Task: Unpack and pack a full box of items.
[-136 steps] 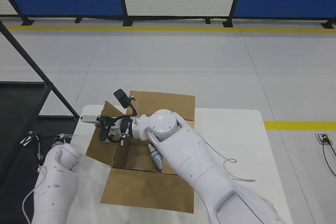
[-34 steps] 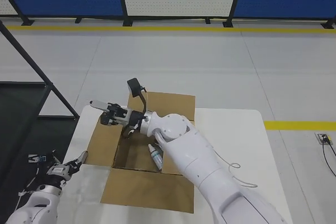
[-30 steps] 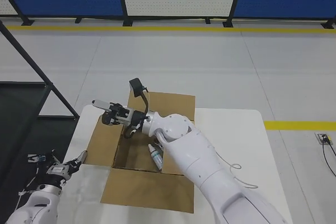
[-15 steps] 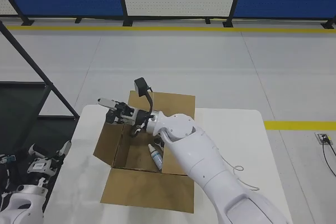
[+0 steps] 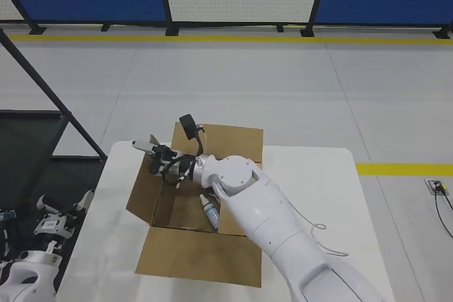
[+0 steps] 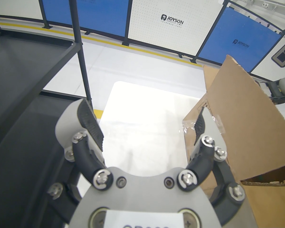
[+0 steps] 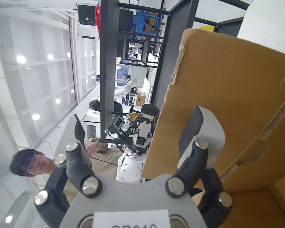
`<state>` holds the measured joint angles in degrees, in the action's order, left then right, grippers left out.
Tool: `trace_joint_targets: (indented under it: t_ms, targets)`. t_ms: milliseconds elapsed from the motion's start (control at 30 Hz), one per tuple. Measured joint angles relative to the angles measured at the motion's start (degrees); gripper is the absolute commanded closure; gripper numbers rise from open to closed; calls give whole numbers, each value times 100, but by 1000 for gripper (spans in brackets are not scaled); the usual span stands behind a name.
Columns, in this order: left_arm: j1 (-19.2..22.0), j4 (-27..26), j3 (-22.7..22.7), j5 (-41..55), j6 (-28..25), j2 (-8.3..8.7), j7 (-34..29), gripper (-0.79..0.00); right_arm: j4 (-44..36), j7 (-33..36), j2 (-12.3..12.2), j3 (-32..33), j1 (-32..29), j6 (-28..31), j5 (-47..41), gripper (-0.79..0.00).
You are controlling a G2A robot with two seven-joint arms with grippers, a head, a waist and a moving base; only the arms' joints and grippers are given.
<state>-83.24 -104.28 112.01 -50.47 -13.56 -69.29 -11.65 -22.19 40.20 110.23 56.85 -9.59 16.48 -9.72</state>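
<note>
Nearest the robot, the left hand (image 5: pixel 64 201) (image 6: pixel 143 110) hung beyond the left edge of the white bench (image 5: pixel 317 196), its fingers spread apart and holding nothing. On the bench stood the open brown cardboard box (image 5: pixel 200 257), with a small blue bottle with a white cap (image 5: pixel 209 211) lying inside. At the box's far left corner, the right hand (image 5: pixel 152 144) (image 7: pixel 137 117) straddled the raised left flap (image 5: pixel 141 189) (image 7: pixel 228 84), fingers apart and unclamped.
</note>
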Motion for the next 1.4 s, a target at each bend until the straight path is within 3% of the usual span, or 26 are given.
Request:
trace_joint_targets:
  t_ms: [467, 800, 1033, 1400]
  targets:
    - [-211, 9, 246, 702, -634, 77, -351, -785, 690, -952, 565, -622, 310, -356, 418, -785]
    - [-284, -33, 1, 429, -836, 124, -569, -785, 713, -1060, 611, -891, 231, -472, 527, -785]
    - [154, 596, -587, -655, -286, 120, -127, -785, 690, -944, 595, -880, 233, -258, 390, -785]
    - [508, 1094, -846, -969, -175, 151, -75, -785, 782, -669, 474, -632, 470, 636, 11, -785]
